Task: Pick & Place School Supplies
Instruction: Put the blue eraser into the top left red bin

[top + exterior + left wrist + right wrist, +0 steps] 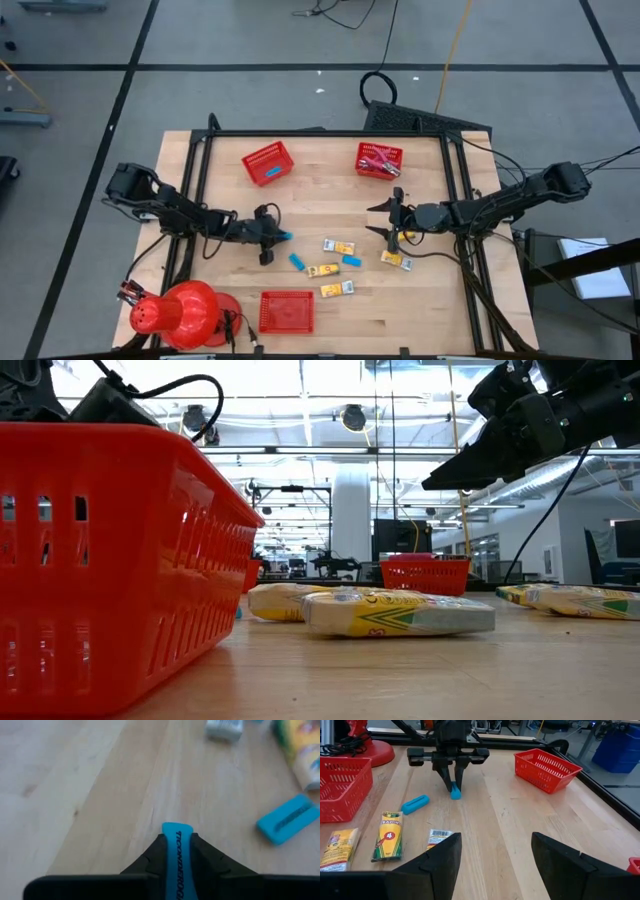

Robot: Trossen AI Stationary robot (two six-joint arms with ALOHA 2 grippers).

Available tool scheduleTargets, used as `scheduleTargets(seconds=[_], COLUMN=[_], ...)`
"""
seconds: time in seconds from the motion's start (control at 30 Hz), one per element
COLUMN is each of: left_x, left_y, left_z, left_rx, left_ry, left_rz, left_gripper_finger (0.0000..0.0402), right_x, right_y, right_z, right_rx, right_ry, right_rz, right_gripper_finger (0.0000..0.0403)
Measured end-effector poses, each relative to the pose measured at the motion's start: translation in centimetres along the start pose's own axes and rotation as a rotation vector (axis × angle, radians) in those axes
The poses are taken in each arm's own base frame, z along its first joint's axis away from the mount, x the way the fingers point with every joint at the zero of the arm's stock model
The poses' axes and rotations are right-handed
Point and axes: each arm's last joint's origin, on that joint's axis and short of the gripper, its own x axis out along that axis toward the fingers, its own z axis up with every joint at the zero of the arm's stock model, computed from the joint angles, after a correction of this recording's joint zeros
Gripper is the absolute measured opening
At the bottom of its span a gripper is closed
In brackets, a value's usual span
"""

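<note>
A: Where's the light-blue block [455, 793] right now?

B: Pinched between the fingers of the left gripper [453, 787], just above the bare wooden table [320, 200], left of the middle. In the left wrist view the blue bar sticks out past the two dark fingertips, which are clenched on it.

A: Anything close to it?

B: A second blue block [415, 804] lies flat just beside it, free. Past that are the yellow crayon packets [388, 835], scattered around the table's middle, and a third blue block [352, 261] among them.

A: And the right gripper [394, 219]?

B: It hangs over the table's right half near a yellow packet [391, 258], fingers spread wide, gripping nothing.

A: The baskets?

B: One red mesh basket [268, 163] sits at the far edge with something blue inside. Another red basket [379, 160] at the far edge holds red-handled tools [380, 158]. A third basket [287, 311] is at the near edge, contents unclear. A big red dome [183, 312] stands at the near left corner
</note>
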Motion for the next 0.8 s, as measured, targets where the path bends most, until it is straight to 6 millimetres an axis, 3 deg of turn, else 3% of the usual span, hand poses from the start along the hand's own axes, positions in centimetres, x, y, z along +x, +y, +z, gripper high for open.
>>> scheduleTargets(seconds=[0.23, 0.3, 0.4, 0.53, 0.7, 0.8], left_x=[-1.5, -2.0, -2.7, -3.6, -3.5, -2.9], left_y=[1.7, 2.7, 4.1, 5.9, 7.1, 7.6], left_z=[-0.4, -0.8, -1.1, -0.7, 0.0, -0.5], left_rx=[-0.026, -0.063, -0.103, -0.135, -0.133, -0.142], left_ry=[-0.244, -0.286, -0.355, -0.458, -0.483, -0.38], left_rz=[0.015, 0.057, 0.103, 0.147, 0.086, 0.084], left_gripper_finger=[0.0048, 0.0043, 0.0002, 0.0002, 0.0002, 0.0002], right_x=[0.0, 0.0, 0.0, 0.0, 0.0, 0.0], right_y=[0.0, 0.0, 0.0, 0.0, 0.0, 0.0], right_z=[0.0, 0.0, 0.1, 0.2, 0.2, 0.2], right_rx=[-0.005, -0.008, -0.015, -0.015, -0.015, -0.015], right_ry=[0.0, -0.003, -0.01, -0.021, -0.021, -0.021], right_rz=[0.002, 0.002, 0.003, 0.003, 0.008, 0.008], right_gripper_finger=[0.0231, 0.0231, 0.0231, 0.0231, 0.0231, 0.0231])
